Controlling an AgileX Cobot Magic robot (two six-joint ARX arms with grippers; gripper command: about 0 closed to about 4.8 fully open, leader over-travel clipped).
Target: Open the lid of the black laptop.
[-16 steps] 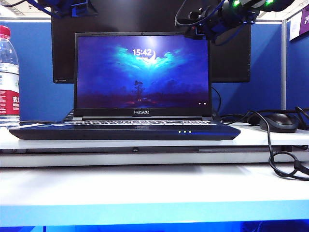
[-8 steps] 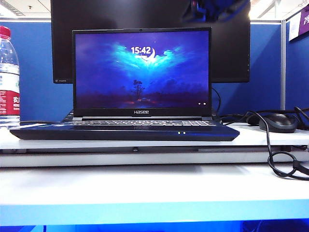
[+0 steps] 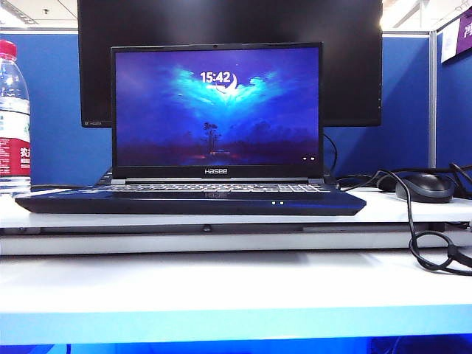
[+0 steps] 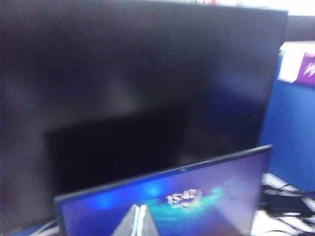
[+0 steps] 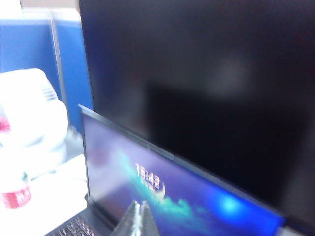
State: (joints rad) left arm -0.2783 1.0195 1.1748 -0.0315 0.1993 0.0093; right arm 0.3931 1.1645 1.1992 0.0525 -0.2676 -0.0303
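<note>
On the white desk (image 3: 221, 284), against blue partitions, I saw the black laptop (image 3: 190, 202) with its lid (image 3: 217, 109) upright. Only my wrist views showed the left gripper (image 4: 137, 220) and right gripper (image 5: 140, 218), fingertips pressed together.

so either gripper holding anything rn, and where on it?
Nothing held. Left gripper and right gripper are both shut, empty, above the lid, which stands open.

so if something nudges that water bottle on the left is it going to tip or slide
The water bottle looks tall and narrow, so a push high up would probably tip it. It stands at the table edge of the view, cropped, so its fill level is unclear. Both end effectors, left and right, look closed, above the laptop.
</note>
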